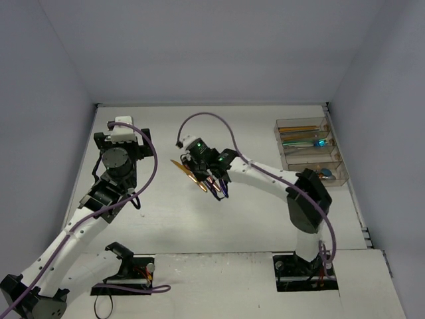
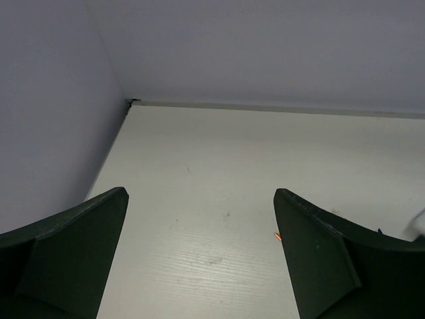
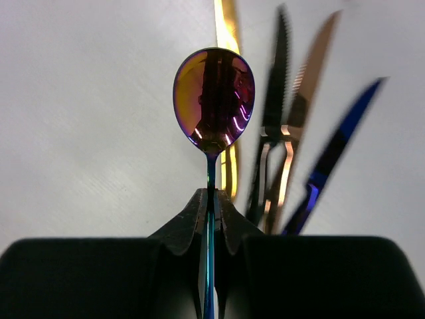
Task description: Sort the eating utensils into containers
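Gripping a spoon (image 3: 214, 100) by its handle with right tool (image 3: 212, 197) at worktop (image 1: 199, 226) centre; holding left tool (image 2: 199, 193) open, empty, near left edge.

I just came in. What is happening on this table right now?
The right gripper is shut on the handle of an iridescent spoon, next to the other loose utensils in the middle of the table. The left gripper hangs open over bare table and holds nothing. The clear containers at the far right already hold a few utensils.
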Controlling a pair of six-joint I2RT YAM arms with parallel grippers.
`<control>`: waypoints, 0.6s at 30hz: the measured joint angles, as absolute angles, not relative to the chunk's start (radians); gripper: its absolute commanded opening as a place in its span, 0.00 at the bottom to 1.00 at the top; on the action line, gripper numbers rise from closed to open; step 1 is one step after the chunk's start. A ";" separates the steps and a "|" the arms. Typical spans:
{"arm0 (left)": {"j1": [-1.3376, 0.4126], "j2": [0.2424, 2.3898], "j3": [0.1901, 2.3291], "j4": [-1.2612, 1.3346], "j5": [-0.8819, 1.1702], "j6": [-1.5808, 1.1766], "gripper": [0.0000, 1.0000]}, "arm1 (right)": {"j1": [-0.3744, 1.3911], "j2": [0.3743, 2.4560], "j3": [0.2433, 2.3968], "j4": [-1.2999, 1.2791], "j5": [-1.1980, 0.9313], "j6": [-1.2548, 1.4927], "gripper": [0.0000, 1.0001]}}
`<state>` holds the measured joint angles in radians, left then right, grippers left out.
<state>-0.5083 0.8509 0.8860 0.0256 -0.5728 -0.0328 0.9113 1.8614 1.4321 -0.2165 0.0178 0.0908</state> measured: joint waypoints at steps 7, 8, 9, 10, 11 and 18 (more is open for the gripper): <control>-0.508 0.851 0.886 0.025 -0.573 -0.033 0.90 | 0.653 1.577 1.307 -0.182 0.193 0.297 0.00; -0.508 0.851 0.886 0.025 -0.572 -0.033 0.90 | 0.579 1.540 1.272 -0.183 0.217 0.339 0.00; -0.508 0.851 0.886 0.025 -0.572 -0.033 0.90 | 0.500 1.508 1.236 -0.180 0.234 0.380 0.00; -0.508 0.850 0.886 0.024 -0.571 -0.033 0.90 | 0.426 1.478 1.200 -0.182 0.254 0.417 0.00; -0.508 0.850 0.886 0.024 -0.569 -0.033 0.90 | 0.356 1.451 1.165 -0.188 0.275 0.450 0.00; -0.504 0.848 0.886 0.024 -0.565 -0.034 0.90 | 0.063 1.305 0.981 -0.227 0.334 0.678 0.00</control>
<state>-0.5040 0.8481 0.8860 0.0236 -0.5649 -0.0336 0.0628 1.3052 0.9806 -0.2272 0.3342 0.6775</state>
